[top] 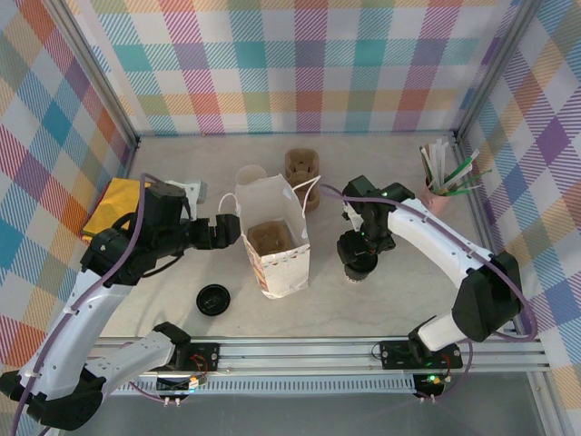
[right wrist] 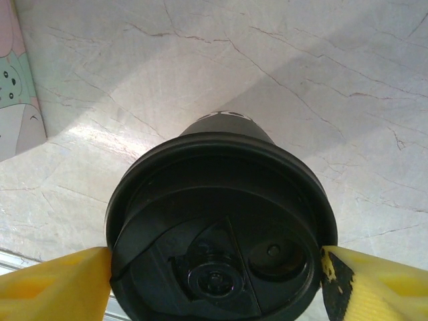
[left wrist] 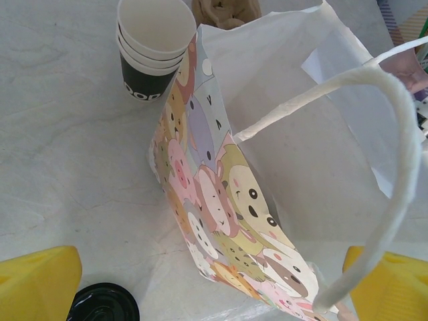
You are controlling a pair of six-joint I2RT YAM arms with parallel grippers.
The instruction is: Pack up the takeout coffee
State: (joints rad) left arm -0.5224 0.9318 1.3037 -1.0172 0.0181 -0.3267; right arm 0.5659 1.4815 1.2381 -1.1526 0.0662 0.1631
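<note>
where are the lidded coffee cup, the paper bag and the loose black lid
lidded coffee cup (right wrist: 214, 207), right wrist view, top of its black lid
paper bag (top: 283, 268), top external view, printed front wall
loose black lid (top: 213, 299), top external view, its centre

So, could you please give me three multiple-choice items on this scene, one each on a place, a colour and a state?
1. Where is the takeout coffee relative to the paper bag? A inside it; B on the table, right of it; C behind it.
2. What colour is the loose lid? A white; B black; C yellow.
3. How is the bag? A folded flat; B lying on its side; C standing open.
Answers: 1 B, it stands on the table beside the bag; 2 B, the top view shows it black; 3 C, its mouth gapes upward.
</note>
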